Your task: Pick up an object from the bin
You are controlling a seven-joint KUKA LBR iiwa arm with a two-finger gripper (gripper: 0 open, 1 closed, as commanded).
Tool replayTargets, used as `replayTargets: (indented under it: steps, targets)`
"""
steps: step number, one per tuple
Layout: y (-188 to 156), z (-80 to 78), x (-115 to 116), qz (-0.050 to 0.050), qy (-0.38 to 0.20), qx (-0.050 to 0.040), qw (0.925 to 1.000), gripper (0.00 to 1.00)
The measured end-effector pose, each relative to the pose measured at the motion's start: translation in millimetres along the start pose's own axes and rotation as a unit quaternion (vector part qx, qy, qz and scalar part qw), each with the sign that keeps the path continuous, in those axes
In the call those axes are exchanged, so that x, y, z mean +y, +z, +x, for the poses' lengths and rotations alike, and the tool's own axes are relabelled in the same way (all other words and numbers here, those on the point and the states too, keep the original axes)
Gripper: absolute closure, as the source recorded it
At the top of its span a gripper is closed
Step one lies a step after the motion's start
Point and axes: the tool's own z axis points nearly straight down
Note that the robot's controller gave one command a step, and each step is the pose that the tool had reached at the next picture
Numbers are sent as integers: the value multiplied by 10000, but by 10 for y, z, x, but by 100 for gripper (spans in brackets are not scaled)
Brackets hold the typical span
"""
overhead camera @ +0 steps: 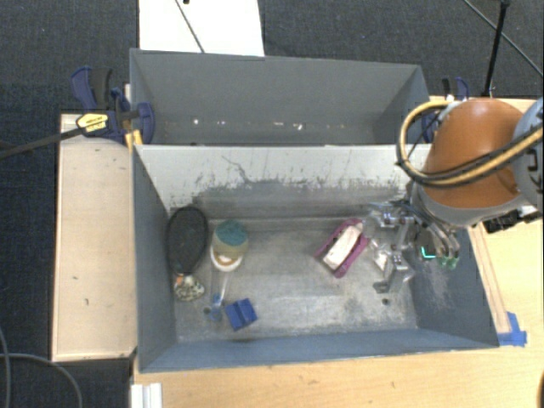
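My gripper [393,262] hangs low over the right part of the bin floor, under the orange wrist cover. Just to its left lies a flat purple and white packet [342,246], tilted on the floor and apart from the gripper. I see nothing held in the gripper.
Along the left side lie a black oval brush [187,236], a round tan and teal lidded jar [228,243], a small mottled ball [189,289], a thin clear stick [218,296] and a small blue block [240,313]. The arm and its cables cover the bin's right wall.
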Motion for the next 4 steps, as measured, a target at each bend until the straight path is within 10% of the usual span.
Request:
replayTargets:
  steps: [1,2,3,4]
  targets:
    - [322,-607,-34,5,-540,-48,9985,0]
    - [1103,-604,253,-4,-1961,-15,9806,0]
    - [1090,-612,247,2,-1956,-27,9807,100]
    - [-414,-221,227,29,-5247,-46,8513,100]
